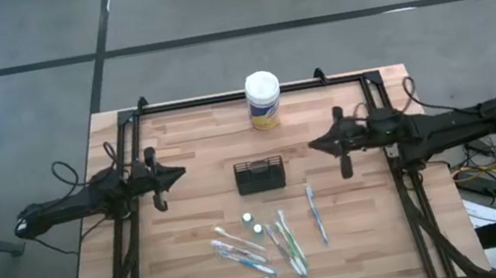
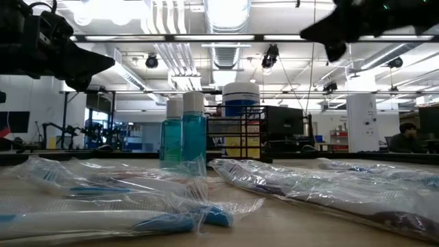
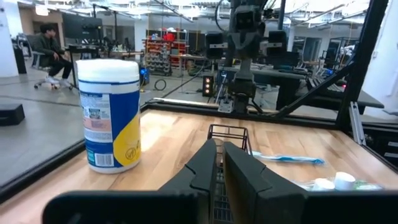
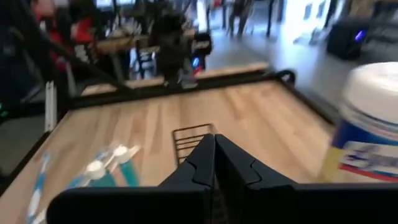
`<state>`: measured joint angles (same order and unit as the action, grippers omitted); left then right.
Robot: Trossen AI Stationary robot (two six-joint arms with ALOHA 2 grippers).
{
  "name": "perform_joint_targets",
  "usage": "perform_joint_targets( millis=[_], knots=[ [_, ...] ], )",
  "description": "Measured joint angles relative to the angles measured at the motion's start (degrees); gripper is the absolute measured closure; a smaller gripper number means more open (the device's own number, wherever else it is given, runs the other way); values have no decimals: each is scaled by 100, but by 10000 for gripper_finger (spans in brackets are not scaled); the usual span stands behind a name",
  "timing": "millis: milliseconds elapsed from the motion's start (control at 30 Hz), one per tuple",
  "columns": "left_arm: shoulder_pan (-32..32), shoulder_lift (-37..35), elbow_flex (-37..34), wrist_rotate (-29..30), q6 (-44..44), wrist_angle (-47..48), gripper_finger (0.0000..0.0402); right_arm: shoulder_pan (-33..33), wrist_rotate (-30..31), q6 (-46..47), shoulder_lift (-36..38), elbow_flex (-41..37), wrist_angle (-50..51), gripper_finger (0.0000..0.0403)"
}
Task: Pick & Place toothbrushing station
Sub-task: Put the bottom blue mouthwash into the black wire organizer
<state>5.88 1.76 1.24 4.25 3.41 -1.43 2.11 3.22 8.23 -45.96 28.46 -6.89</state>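
the black slotted toothbrushing station [image 1: 260, 175] is sitting near the middle of the wooden counter [image 1: 177, 130], upright and untouched. the left claw [image 1: 174, 174] is hovering off to its left, raised above the wood, fingers drawn almost together with only a thin gap showing in the left wrist view, and gripping nothing. the right claw [image 1: 317, 145] is hanging on the opposite side, pointing back at the station, its fingers pressed fully together and empty too. both claws are sitting well apart from the station, one on each flank.

behind the station, toward the far edge of the counter, the white-lidded canister with the yellow label [image 1: 264, 99] is standing upright. on the near side, a loose scatter of wrapped toothbrushes [image 1: 246, 254] is lying flat, with two small teal bottles with white caps [image 1: 252, 223] standing among them. one more wrapped toothbrush [image 1: 316, 214] is lying apart, to the right of the pile.

in the low view the bottles are showing just in front of the station.
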Motion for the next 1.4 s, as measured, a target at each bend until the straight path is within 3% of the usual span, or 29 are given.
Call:
perform_joint_targets(
  millis=[167, 367, 500, 800, 1100, 1400],
  knots=[
    [1, 6, 22, -2, 98, 36, 367, -575, 278, 249, -1272, 1215, 757, 385],
    [0, 7, 35, -15, 238, 255, 367, -1270, 703, 712, -2755, 2729, 1422, 324],
    [1, 9, 39, -19, 308, 279, 367, -1568, 1138, 1444, -3773, 4032, 2971, 279],
    [-1, 13, 43, -20, 287, 299, 367, -1765, 1194, 2387, -6144, 7097, 5880, 221],
    [0, 20, 43, -22, 10, 310, 367, -1773, 822, 2971, -7724, 9512, 8044, 199],
    [-1, 22, 43, -43, 5, 315, 367, -1705, -234, 3604, -8572, 10644, 8259, 199]
  ],
)
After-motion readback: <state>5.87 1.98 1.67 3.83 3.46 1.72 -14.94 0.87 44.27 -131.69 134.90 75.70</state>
